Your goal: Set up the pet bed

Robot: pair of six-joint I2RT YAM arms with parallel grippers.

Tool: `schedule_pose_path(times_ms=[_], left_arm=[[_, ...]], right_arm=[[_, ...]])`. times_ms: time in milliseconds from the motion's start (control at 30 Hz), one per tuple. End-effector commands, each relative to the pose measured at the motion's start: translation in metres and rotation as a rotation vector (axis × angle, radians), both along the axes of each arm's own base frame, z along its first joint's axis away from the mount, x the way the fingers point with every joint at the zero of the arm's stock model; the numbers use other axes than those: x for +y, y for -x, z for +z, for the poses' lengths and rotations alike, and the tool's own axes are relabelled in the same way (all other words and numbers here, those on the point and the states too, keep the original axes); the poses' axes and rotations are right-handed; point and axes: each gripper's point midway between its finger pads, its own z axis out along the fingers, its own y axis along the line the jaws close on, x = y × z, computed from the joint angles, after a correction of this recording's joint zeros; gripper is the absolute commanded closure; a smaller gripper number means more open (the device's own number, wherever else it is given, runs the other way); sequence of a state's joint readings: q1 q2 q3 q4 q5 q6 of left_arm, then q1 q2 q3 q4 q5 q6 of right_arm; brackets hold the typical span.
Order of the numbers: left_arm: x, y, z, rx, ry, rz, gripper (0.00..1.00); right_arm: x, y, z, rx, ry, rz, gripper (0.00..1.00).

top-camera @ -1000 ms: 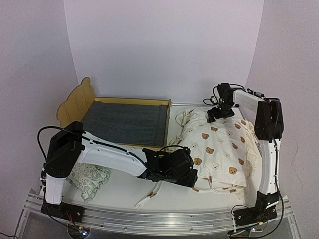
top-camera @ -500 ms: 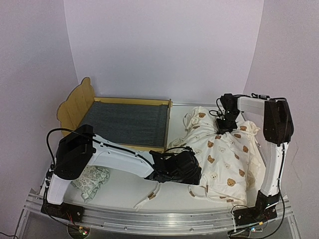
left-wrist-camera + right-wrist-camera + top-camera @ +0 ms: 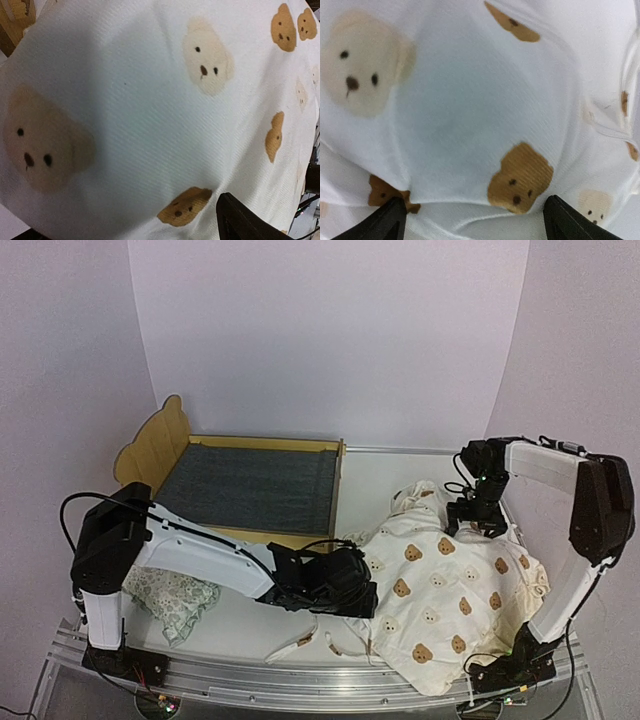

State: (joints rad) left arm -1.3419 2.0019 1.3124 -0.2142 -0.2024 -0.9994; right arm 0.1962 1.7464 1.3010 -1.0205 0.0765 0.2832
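The pet bed (image 3: pixel 160 445), a plywood frame with a bear-ear headboard and a dark grey base, stands at the back left. The cream bear-print cover (image 3: pixel 450 590) lies spread on the table's right half. My left gripper (image 3: pixel 355 592) lies low at the cover's left edge. In the left wrist view the cover (image 3: pixel 150 100) fills the frame. One finger (image 3: pixel 247 220) shows at the bottom, right of centre, and the other's tip shows at the bottom left corner. My right gripper (image 3: pixel 480 520) is over the cover's back right edge, its jaws wide apart with the cover (image 3: pixel 470 100) between them.
The floral ruffled pillow (image 3: pixel 172 595) lies at the front left under the left arm. The cover's loose ties (image 3: pixel 300 640) trail on the table near the front edge. The cover's front corner reaches the table's front rail (image 3: pixel 300 680).
The cover has gone from a bunched heap to a flatter sheet spread toward the front right. My right gripper moved right and toward the front. My left gripper shifted slightly left.
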Motion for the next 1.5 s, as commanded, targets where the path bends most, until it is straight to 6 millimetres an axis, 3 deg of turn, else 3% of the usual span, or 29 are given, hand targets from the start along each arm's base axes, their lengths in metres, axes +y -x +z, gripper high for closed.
schedule_pose_path(times_ms=[0,133,300,567,800,867,900,1000,1033,1067,1167,1467], left_arm=[[0.009,0.013,0.035,0.008,0.016,-0.009,0.11],[0.017,0.024,0.029,0.062,0.003,-0.016,0.11],[0.021,0.036,0.022,0.110,0.030,-0.035,0.10],[-0.009,0.035,0.018,0.082,0.165,-0.087,0.11],[-0.038,0.027,0.006,0.070,0.238,-0.076,0.19],[-0.043,0.027,0.003,0.074,0.252,-0.076,0.28],[-0.043,0.026,0.003,0.071,0.257,-0.073,0.39],[-0.041,0.021,0.016,0.029,0.267,-0.065,0.79],[-0.040,0.018,0.027,0.005,0.264,-0.063,0.86],[-0.038,0.015,0.038,-0.021,0.259,-0.061,0.90],[-0.029,0.006,0.076,-0.108,0.253,-0.052,0.99],[0.012,-0.011,0.198,-0.336,0.247,-0.044,1.00]], right_arm=[[-0.035,0.000,0.034,-0.065,0.208,0.119,0.02],[-0.043,-0.010,0.036,-0.088,0.240,0.187,0.02],[-0.034,-0.007,0.009,-0.049,0.152,0.260,0.02],[-0.015,-0.016,-0.037,0.041,0.044,0.277,0.04],[-0.009,-0.012,-0.043,0.057,0.007,0.220,0.42],[-0.007,-0.007,-0.040,0.052,-0.013,0.213,0.52],[-0.005,-0.003,-0.038,0.050,-0.023,0.209,0.59],[-0.002,0.002,-0.026,0.018,-0.051,0.189,0.88],[-0.001,0.004,-0.021,0.002,-0.058,0.177,0.97],[0.000,0.004,-0.013,-0.022,-0.069,0.166,1.00],[0.011,-0.001,0.025,-0.128,-0.141,0.134,1.00],[0.045,-0.001,0.159,-0.447,-0.418,0.028,1.00]])
